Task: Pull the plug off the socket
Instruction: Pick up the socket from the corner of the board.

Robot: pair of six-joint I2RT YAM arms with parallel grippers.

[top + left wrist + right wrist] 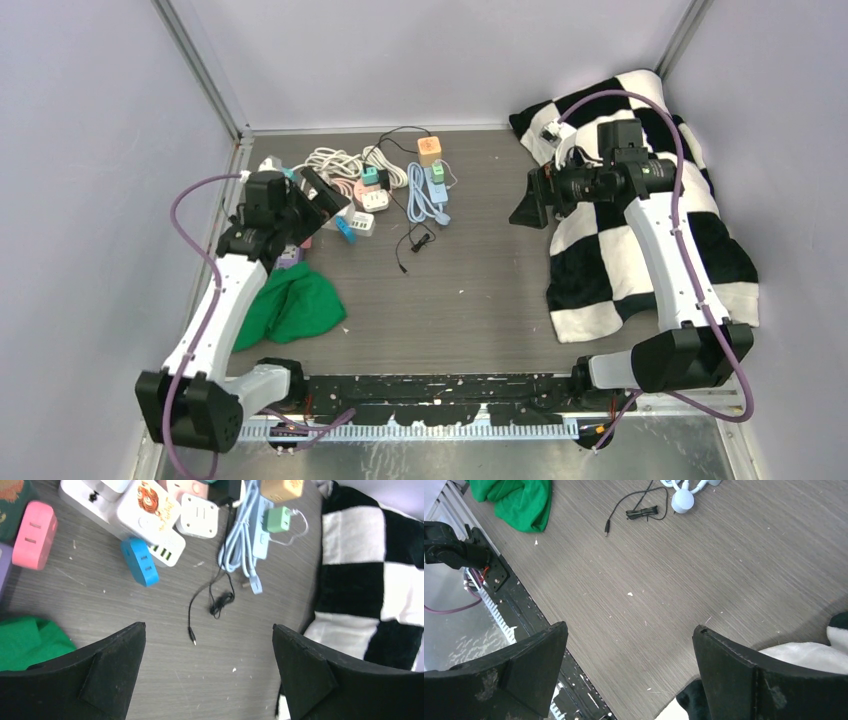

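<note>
A pile of sockets and plugs lies at the table's back left. A light blue power strip carries a green plug and an orange cube plug. A white power strip with a cartoon sticker has a blue plug at its side. My left gripper hovers open over the left part of the pile, holding nothing. My right gripper is open and empty over bare table, right of the pile.
A green cloth lies near the left arm. A black-and-white checkered cloth covers the right side. A thin black cable lies loose in front of the pile. A pink plug sits at the left.
</note>
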